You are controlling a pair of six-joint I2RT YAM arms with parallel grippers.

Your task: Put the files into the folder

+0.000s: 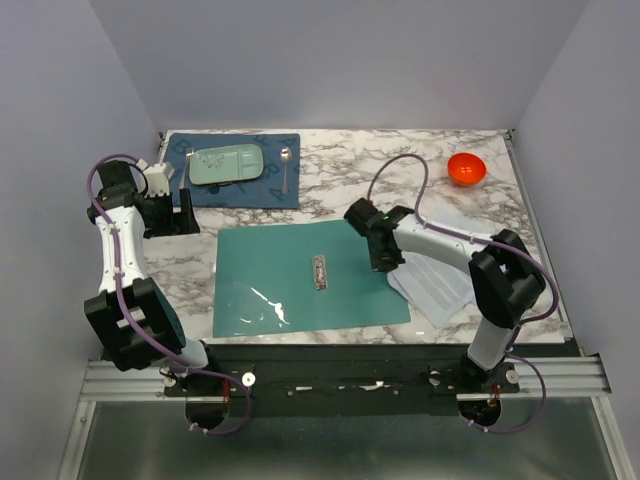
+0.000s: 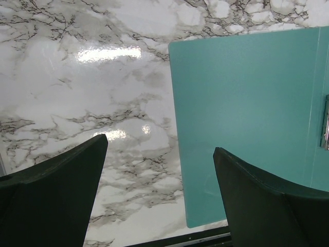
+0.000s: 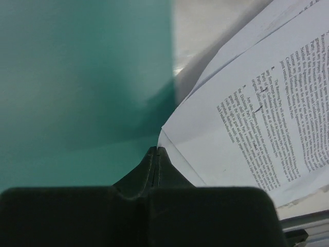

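The teal folder [image 1: 300, 280] lies open and flat at the table's front centre, with a small metal clip [image 1: 319, 271] at its middle. The files [image 1: 440, 285], white printed sheets, lie fanned just off its right edge. My right gripper [image 1: 384, 262] sits at that edge. In the right wrist view its tips [image 3: 157, 149] are pressed together on the near corner of the files [image 3: 247, 118], next to the folder [image 3: 77, 77]. My left gripper [image 1: 170, 215] is at the far left. It stands open [image 2: 160, 144] over bare marble beside the folder's corner [image 2: 247, 103], holding nothing.
A dark blue placemat [image 1: 235, 172] at the back left carries a pale green tray [image 1: 227, 164] and a spoon [image 1: 286, 170]. A red bowl [image 1: 466, 168] sits at the back right. Grey walls enclose the marble table [image 1: 400, 170] on three sides.
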